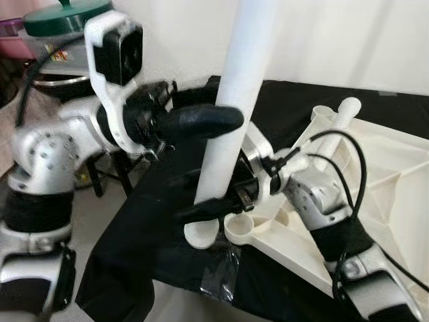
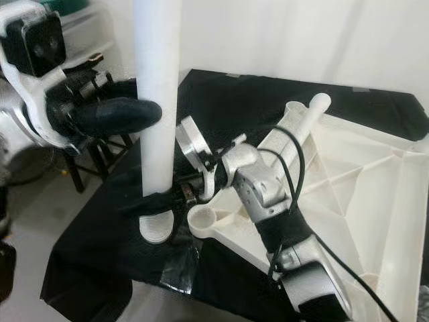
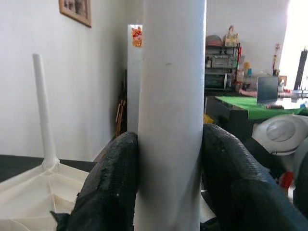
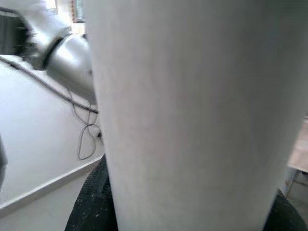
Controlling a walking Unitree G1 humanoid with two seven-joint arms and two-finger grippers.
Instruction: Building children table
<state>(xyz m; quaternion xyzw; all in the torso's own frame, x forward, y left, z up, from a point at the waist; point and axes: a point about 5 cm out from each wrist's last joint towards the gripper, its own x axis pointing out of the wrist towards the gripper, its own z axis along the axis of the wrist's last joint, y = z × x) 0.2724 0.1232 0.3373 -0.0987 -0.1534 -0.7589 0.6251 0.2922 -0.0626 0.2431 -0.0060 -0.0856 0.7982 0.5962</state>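
Bright, even indoor light — glare washes out the white wall [image 1: 348, 40]; the right wrist view is soft, close-up blur.

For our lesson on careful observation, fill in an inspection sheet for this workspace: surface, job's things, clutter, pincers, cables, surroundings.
Surface: black cloth, with shiny tape at its front edge.
Job's things: white table leg held upright, foot beside an empty corner socket; upturned cream tabletop with one leg already fitted.
Clutter: nothing seen.
Pincers: left pincer shut on the leg's middle; right pincer shut on it lower down.
Cables: black cable looping over the right arm.
Surroundings: white wall, framed picture, green lid.
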